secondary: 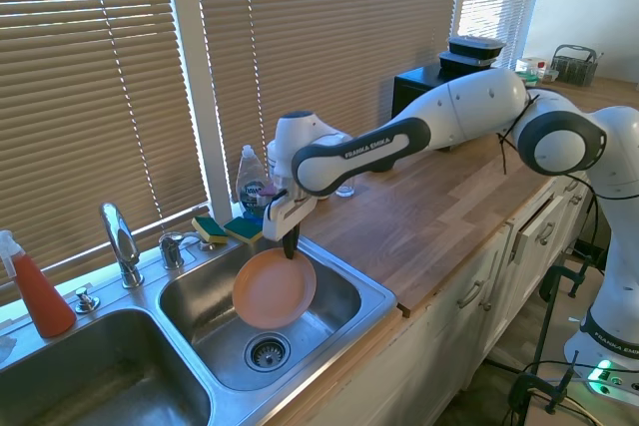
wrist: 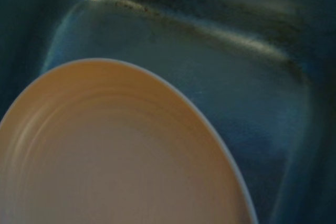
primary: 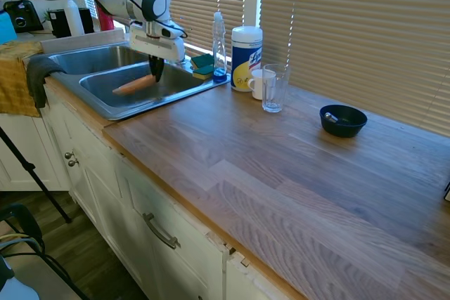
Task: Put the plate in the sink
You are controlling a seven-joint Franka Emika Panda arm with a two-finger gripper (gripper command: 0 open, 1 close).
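Plate [secondary: 273, 289] partly behind claw [secondary: 291, 244]

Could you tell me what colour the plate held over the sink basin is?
Terracotta orange; the plate shows best in the second exterior view.

The counter holds one dark blue bowl [primary: 342, 120], one clear glass [primary: 274, 88], one white mug [primary: 259, 83] and one tub of wipes [primary: 246, 57]. Two sponges [secondary: 227, 229] lie behind the sink [secondary: 371, 298], which has two basins and one faucet [secondary: 122, 242]. One clear soap bottle [secondary: 251, 185] and one red bottle [secondary: 37, 291] stand there.
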